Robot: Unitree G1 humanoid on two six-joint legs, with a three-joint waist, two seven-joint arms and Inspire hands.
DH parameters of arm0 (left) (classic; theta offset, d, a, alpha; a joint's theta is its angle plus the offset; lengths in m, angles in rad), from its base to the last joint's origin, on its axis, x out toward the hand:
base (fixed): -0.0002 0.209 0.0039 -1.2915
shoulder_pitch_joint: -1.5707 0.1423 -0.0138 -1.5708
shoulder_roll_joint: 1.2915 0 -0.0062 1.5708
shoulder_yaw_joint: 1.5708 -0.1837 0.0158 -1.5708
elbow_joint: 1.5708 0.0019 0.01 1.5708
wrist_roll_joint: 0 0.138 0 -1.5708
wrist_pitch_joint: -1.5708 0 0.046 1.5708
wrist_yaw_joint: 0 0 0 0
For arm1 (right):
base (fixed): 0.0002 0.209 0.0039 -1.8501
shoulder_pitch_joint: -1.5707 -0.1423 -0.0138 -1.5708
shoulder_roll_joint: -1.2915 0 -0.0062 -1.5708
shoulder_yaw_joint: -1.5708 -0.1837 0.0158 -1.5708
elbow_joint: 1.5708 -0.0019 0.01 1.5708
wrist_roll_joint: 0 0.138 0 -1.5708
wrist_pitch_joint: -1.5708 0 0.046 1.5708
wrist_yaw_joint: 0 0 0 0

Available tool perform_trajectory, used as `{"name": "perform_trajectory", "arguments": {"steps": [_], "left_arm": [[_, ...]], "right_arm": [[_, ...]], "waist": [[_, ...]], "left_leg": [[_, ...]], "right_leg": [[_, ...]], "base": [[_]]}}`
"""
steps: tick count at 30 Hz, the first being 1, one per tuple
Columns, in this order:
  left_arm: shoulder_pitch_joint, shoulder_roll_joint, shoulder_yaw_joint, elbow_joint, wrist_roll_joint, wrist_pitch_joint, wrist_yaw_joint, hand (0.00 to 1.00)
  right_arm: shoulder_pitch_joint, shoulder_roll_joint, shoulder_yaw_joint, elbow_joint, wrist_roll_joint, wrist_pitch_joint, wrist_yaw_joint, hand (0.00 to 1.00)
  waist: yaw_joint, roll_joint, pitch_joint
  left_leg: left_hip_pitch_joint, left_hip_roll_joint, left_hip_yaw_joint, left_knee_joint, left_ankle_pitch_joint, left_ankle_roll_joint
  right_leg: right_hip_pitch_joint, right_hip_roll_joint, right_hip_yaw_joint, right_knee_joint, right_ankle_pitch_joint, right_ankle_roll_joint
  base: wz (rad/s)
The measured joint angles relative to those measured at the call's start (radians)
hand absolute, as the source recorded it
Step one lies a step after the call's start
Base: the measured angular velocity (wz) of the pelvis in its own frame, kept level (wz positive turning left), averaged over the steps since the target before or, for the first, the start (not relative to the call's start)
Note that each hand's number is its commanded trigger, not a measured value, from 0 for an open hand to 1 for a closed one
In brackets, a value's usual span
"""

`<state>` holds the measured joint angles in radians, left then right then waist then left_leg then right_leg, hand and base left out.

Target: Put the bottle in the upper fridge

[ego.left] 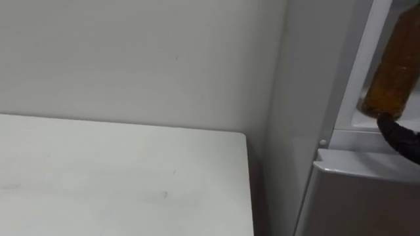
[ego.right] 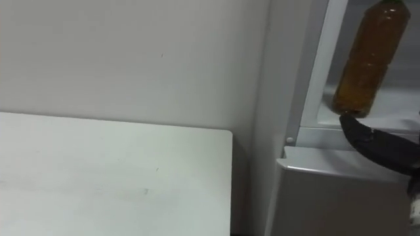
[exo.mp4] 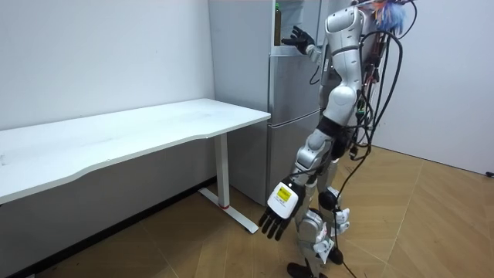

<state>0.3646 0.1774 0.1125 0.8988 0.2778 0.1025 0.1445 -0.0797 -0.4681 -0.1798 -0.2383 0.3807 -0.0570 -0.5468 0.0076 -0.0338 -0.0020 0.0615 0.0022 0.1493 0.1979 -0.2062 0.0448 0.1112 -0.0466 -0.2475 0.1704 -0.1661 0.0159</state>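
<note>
- The bottle (ego.right: 364, 62) stands inside the upper compartment of the fridge (ego.right: 341, 196), near the front edge and about parallel to the fridge's frame.
- The right hand (ego.right: 377, 144) lies just below and beside the bottle's base. Its fingers are stretched out, not wrapped round the bottle.
- Risk: when the hand draws back from the fridge, a finger could catch the base and tip the bottle out over the edge. I cannot tell whether finger and bottle touch.
- Risk: so near the fridge's front, the bottle may be knocked when the upper door is closed.
- The left hand (exo.mp4: 276, 215) hangs low beside the fridge, fingers relaxed and empty.
- A white counter (ego.left: 118, 177) stands to the fridge's left as the robot faces it, against a pale wall (ego.left: 131, 52).
- A wooden floor (exo.mp4: 401, 224) lies in front of the fridge.
</note>
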Motion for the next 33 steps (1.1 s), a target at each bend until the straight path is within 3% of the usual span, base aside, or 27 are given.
{"name": "perform_trajectory", "arguments": {"steps": [8,12,15,24,33], "left_arm": [[0.001,-0.002,-0.001,0.003,0.000,-0.005,0.000,0.00],[0.002,-0.002,-0.014,0.030,-0.002,-0.026,0.004,0.00],[0.002,-0.003,-0.019,0.040,-0.003,-0.035,0.003,0.00],[-0.003,-0.003,-0.060,0.065,-0.012,-0.080,0.007,0.00],[-0.011,0.001,-0.079,0.147,-0.014,-0.108,0.023,0.00]], "right_arm": [[0.059,0.006,-0.001,-0.126,-0.124,-0.018,-0.018,0.00],[0.101,0.072,0.000,-0.148,-0.247,-0.052,-0.019,0.00],[0.140,0.120,0.002,-0.155,-0.346,-0.053,-0.034,0.00],[0.254,0.128,0.032,-0.187,-0.473,-0.117,-0.131,0.00],[0.364,0.152,0.047,-0.121,-0.475,-0.170,-0.228,0.00]], "waist": [[-0.004,0.001,-0.0073],[-0.002,0.002,-0.0075],[-0.001,0.003,-0.0067],[-0.005,0.017,-0.0040],[-0.007,0.021,-0.0017]], "left_leg": [[0.002,0.000,0.006,-0.008,0.000,0.000],[0.005,0.001,0.012,-0.009,0.000,0.000],[0.006,0.001,0.013,-0.010,0.000,-0.001],[-0.001,0.001,0.013,-0.007,-0.002,-0.002],[0.003,0.001,0.013,-0.008,-0.002,-0.002]], "right_leg": [[-0.008,0.001,0.007,0.001,0.000,0.000],[-0.008,0.003,0.027,0.001,0.000,0.000],[-0.011,0.004,0.038,0.002,0.000,0.000],[-0.029,0.007,0.054,0.017,0.000,0.000],[-0.025,0.007,0.051,0.016,0.000,-0.001]], "base": [[-0.04],[-0.06],[-0.03],[-0.06],[0.00]]}}
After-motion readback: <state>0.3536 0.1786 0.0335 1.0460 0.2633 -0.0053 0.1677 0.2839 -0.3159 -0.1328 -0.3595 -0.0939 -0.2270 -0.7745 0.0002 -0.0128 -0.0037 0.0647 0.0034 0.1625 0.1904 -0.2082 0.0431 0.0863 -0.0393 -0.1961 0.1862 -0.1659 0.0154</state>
